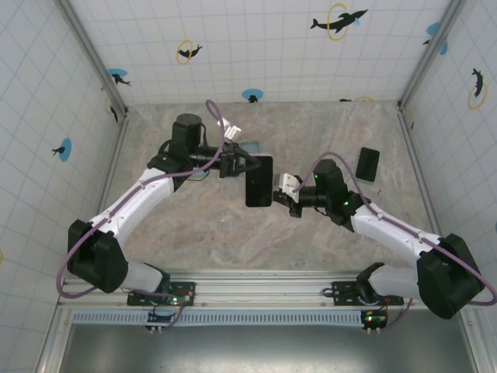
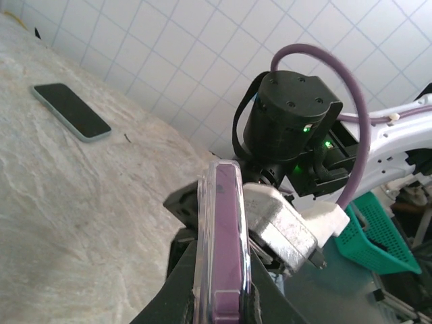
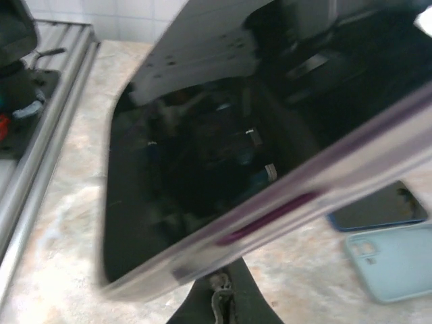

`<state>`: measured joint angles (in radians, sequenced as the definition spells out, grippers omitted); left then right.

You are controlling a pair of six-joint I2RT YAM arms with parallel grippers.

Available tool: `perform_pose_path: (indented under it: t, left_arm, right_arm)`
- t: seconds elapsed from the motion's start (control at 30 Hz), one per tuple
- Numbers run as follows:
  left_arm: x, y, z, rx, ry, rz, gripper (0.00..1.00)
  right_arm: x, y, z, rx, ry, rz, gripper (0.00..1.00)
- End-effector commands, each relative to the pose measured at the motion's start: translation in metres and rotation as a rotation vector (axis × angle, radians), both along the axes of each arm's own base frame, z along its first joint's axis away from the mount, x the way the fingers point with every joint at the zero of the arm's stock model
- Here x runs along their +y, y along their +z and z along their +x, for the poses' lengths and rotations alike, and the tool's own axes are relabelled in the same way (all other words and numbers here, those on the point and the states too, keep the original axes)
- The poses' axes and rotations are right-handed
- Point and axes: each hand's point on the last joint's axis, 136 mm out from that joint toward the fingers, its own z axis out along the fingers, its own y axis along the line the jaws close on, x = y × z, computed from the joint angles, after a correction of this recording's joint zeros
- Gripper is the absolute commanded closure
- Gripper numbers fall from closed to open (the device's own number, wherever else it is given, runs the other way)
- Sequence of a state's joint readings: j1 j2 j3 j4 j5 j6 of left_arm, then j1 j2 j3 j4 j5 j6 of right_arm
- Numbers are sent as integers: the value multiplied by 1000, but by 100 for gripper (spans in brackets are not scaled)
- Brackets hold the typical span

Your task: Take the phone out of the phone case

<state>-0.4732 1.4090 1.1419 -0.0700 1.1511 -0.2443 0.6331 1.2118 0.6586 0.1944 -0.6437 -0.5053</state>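
Note:
A phone with a purple body (image 2: pixel 229 236) sits in a clear phone case (image 2: pixel 204 229), held roughly flat above the table. My left gripper (image 2: pixel 221 277) is shut on it, one dark finger on each face. From above, the black screen (image 1: pixel 258 180) faces up, with the left gripper (image 1: pixel 239 166) at its upper left end. My right gripper (image 1: pixel 286 189) is just right of the phone, its silver wrist camera close beside the phone's edge. In the right wrist view the screen (image 3: pixel 202 155) and the case's clear rim (image 3: pixel 290 209) loom above the shut right gripper (image 3: pixel 223 300), which holds nothing.
A second dark phone (image 1: pixel 368 164) lies on the table at the right, also seen as the phone (image 2: pixel 71 111). A blue-cased phone (image 3: pixel 378 209) and a light blue case (image 3: pixel 395 260) lie on the table beneath. A green basket (image 2: pixel 374 233) stands beyond the table edge. Tiled walls enclose the table.

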Motion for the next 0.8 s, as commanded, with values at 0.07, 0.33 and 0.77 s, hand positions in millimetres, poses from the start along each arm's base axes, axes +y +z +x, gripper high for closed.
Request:
perform_pose_path:
  t: [0.07, 0.33, 0.77]
  left_arm:
    - [-2, 7, -8, 32, -34, -25, 100]
    - [2, 21, 1, -120, 19, -40, 100]
    - [5, 27, -9, -293, -37, -55, 100]
  right_arm:
    - [2, 34, 2, -93, 1, 112, 97]
    - [-8, 9, -7, 50, 39, 49, 76]
    - [-1, 3, -29, 213, 196, 59, 60]
